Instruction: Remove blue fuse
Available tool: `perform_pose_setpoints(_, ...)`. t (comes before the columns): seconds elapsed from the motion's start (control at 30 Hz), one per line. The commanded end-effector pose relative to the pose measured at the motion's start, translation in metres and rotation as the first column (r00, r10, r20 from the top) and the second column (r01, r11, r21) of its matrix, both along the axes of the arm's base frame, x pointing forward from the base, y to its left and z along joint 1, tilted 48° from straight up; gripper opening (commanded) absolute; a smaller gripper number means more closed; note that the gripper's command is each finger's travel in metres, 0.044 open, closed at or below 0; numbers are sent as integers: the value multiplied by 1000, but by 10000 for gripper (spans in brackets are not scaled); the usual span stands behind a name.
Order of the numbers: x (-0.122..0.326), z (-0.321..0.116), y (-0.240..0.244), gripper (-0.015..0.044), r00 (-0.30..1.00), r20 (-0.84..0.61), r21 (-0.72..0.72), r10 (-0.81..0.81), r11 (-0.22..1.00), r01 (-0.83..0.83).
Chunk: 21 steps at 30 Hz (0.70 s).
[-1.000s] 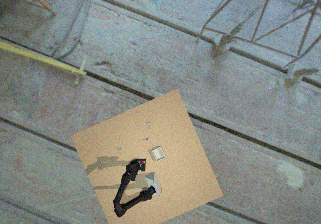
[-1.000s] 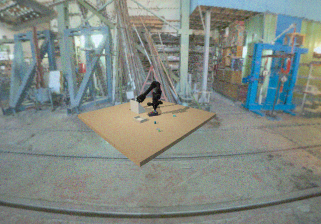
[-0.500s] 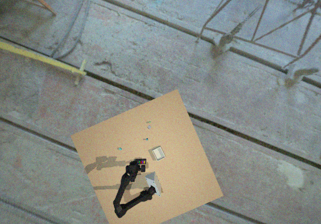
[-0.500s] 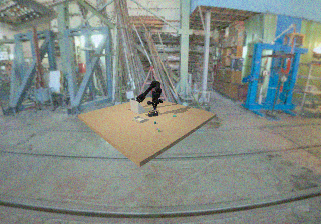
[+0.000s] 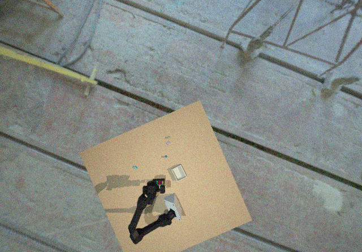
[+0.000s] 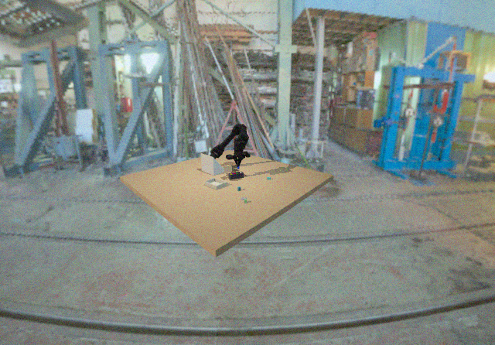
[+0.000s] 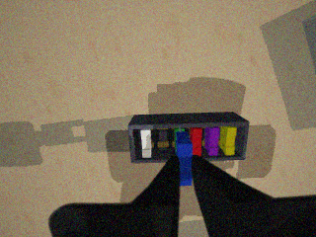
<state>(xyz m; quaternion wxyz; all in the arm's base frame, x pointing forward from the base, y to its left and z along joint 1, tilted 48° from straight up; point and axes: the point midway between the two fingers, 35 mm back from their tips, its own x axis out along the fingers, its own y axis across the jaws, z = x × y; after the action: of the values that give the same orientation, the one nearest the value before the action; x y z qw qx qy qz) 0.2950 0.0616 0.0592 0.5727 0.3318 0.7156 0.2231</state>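
The blue fuse (image 7: pixel 185 173) (image 6: pixel 238 168) is out of its slot, between the fingertips of my gripper (image 7: pixel 184 161), which is shut on it. It hangs above the black fuse block (image 7: pixel 188 118) (image 6: pixel 236 176) (image 5: pixel 159 179). In the wrist view it overlaps the green fuse (image 7: pixel 177 129) and partly hides it. The white fuse (image 7: pixel 146 143), red fuse (image 7: pixel 197 140), purple fuse (image 7: pixel 212 140) and yellow fuse (image 7: pixel 228 140) sit in the block. The slot between white and green is empty. The pale tray (image 5: pixel 184 173) (image 6: pixel 216 186) stands apart from the block, with no fuse visible in it.
A pale grey angled panel (image 5: pixel 172 204) (image 6: pixel 209 164) stands near the arm's base and the block. A teal piece (image 5: pixel 134 167) (image 6: pixel 268 178), a dark teal piece (image 5: pixel 166 156) (image 6: pixel 239 188), a small green piece (image 5: pixel 168 137) and a small grey piece (image 5: pixel 168 143) lie on the table.
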Motion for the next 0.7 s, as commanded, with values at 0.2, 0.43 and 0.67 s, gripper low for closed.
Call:
perform_pose_setpoints(0.2,18,-38,-37,0,1000,-7,-16,-3,1000,3)
perform_pose_setpoints(0.43,25,-66,-64,0,1000,-7,-21,-3,1000,3)
perform_pose_setpoints(0.67,28,-96,-92,0,1000,-7,-22,-2,1000,2)
